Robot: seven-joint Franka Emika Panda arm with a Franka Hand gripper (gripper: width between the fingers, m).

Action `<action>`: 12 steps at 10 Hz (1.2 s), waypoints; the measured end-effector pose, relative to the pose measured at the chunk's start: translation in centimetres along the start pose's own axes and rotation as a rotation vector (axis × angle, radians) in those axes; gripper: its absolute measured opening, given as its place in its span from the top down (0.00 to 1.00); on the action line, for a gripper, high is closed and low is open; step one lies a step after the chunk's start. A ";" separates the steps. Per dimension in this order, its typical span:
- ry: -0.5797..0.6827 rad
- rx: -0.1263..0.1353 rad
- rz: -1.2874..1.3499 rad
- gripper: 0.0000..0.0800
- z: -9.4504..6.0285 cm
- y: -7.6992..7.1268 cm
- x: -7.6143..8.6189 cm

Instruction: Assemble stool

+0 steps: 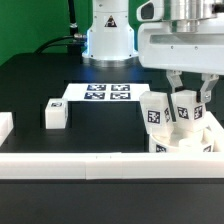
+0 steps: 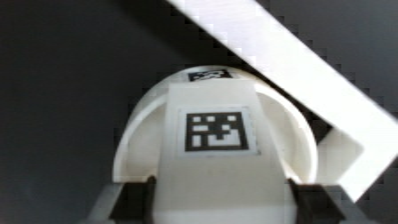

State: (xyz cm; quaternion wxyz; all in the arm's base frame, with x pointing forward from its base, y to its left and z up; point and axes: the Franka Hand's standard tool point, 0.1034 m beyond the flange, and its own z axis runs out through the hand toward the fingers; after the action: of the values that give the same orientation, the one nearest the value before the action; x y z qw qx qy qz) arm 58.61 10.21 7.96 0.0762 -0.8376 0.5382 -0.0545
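Note:
In the exterior view my gripper (image 1: 187, 97) is at the right, shut on an upright white stool leg (image 1: 186, 108) that stands over the white seat (image 1: 190, 146). A second tagged leg (image 1: 155, 112) stands on the seat beside it. A third leg (image 1: 55, 114) lies loose on the black table at the left. In the wrist view the held leg (image 2: 217, 130) fills the middle, its square tag facing the camera, and the dark fingers (image 2: 135, 203) press against both of its sides. The seat is plainly visible there around the leg.
The marker board (image 1: 105, 93) lies at the table's middle, in front of the robot base (image 1: 108, 35). A long white border rail (image 1: 90, 162) runs along the front edge and also shows in the wrist view (image 2: 285, 55). A white piece (image 1: 4, 125) sits at the far left.

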 end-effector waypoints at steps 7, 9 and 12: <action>-0.036 0.107 0.829 0.58 -0.1 -0.3 0.0; -0.065 0.132 1.141 0.58 0.1 -0.2 -0.5; -0.109 0.108 1.285 0.58 0.1 -0.1 -0.6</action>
State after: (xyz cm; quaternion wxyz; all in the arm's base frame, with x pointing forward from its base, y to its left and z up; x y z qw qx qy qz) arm 58.49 10.77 7.89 0.1629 -0.3448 0.9243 0.0175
